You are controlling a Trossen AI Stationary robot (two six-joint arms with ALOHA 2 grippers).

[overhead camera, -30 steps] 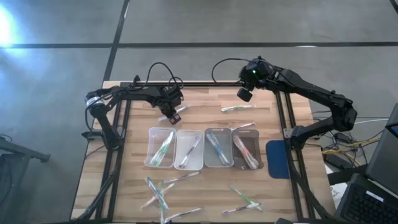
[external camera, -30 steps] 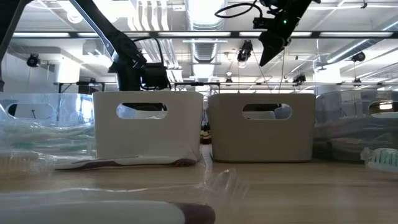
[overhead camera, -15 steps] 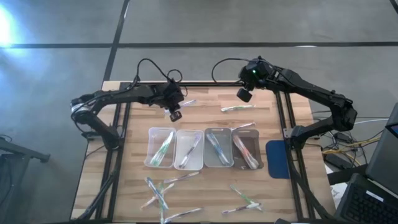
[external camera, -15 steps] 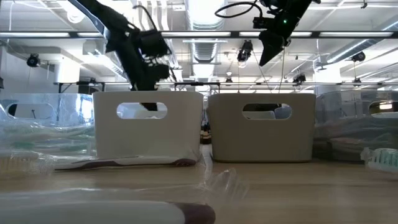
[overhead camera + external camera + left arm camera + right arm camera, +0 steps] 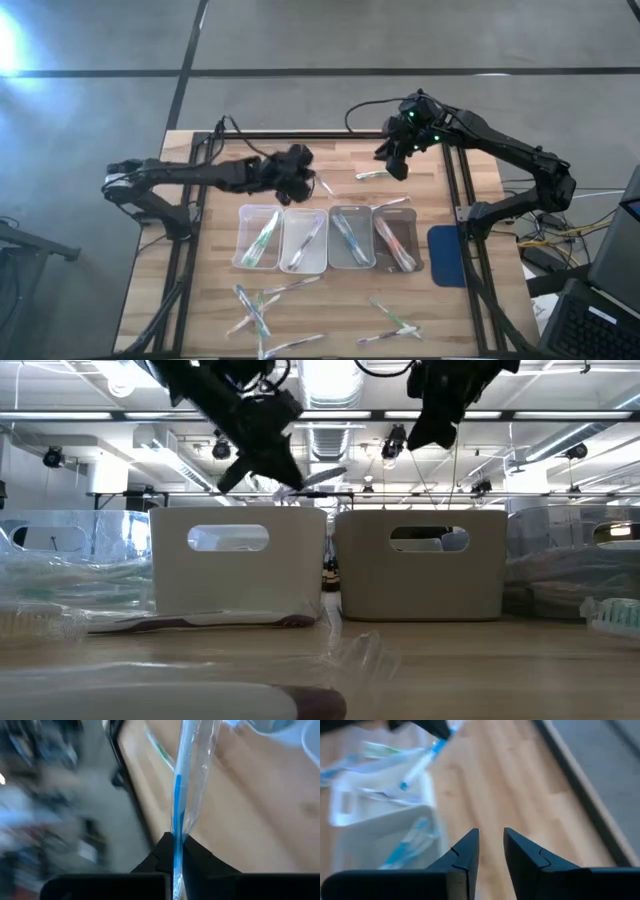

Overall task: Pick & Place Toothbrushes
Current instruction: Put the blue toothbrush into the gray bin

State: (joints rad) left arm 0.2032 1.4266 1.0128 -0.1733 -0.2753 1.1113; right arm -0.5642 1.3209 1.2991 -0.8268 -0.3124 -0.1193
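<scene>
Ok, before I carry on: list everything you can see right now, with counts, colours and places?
Clear rectangular plastic trays: four, in a row mid-table, each holding wrapped toothbrushes.
Blue-handled toothbrush in clear wrapping: one, pinched in the left gripper, above the table's far side by the second tray.
Loose wrapped toothbrushes: several, whitish with green or pink accents, on the near edge; two more on the far right part.
Dark blue pad: one, on the table near its right edge.
Wooden table: one, light brown.
Left gripper: shut on the blue-handled toothbrush.
Right gripper: empty, fingers slightly apart, over the table's far right.
</scene>
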